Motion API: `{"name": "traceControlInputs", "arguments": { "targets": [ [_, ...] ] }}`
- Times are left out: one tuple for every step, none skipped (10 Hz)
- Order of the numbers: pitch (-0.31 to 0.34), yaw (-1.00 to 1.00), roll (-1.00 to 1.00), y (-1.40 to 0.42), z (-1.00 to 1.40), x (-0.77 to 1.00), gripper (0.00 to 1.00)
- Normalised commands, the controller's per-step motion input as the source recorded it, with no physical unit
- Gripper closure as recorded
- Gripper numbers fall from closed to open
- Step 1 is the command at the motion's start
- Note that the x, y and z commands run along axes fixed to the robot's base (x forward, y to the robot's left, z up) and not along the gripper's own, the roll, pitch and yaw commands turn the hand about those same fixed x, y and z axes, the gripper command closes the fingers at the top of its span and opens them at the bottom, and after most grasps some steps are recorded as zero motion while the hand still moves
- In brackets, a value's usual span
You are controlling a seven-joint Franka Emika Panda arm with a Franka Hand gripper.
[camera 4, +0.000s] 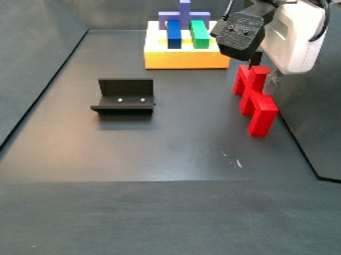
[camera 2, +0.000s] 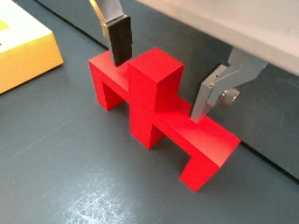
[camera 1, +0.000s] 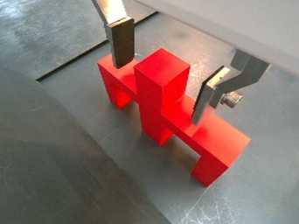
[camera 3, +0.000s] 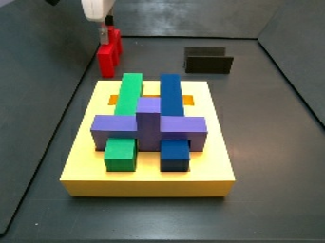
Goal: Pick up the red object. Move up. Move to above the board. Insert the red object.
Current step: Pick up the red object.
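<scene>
The red object [camera 1: 176, 109] is a bright red bar with a raised centre stub, resting on the dark floor past the board's far left corner [camera 3: 109, 55]. It also shows in a wrist view [camera 2: 163, 105] and a side view [camera 4: 256, 100]. My gripper [camera 1: 163, 87] is low over it and open, one silver finger [camera 1: 121, 44] on each side of the stub with gaps showing. The gripper also shows in both side views [camera 3: 106, 30] [camera 4: 252, 64] and in a wrist view [camera 2: 159, 86]. The board [camera 3: 152, 176] is a yellow slab bearing green, blue and purple blocks.
The fixture [camera 3: 208, 61], a dark bracket, stands on the floor beyond the board's far right corner, also seen in a side view [camera 4: 126, 97]. A yellow corner of the board [camera 2: 24, 57] shows in a wrist view. Grey walls ring the floor.
</scene>
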Motion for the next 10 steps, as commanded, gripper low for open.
{"name": "traceControlInputs", "arguments": {
  "targets": [
    [0.000,-0.11,0.00,0.00,-0.01,0.03,0.00],
    [0.000,-0.10,0.00,0.00,-0.02,0.06,0.00],
    [0.000,-0.08,0.00,0.00,-0.05,0.00,0.00],
    [0.000,-0.07,0.00,0.00,-0.07,0.00,0.00],
    [0.000,-0.03,0.00,0.00,-0.05,0.00,0.00],
    [0.000,-0.03,0.00,0.00,-0.07,0.00,0.00],
    [0.000,0.00,0.00,0.00,0.00,0.00,0.00],
    [0.000,0.00,0.00,0.00,0.00,0.00,1.00],
    [0.000,0.00,0.00,0.00,0.00,0.00,1.00],
    [0.000,0.00,0.00,0.00,0.00,0.00,1.00]
  ]
}}
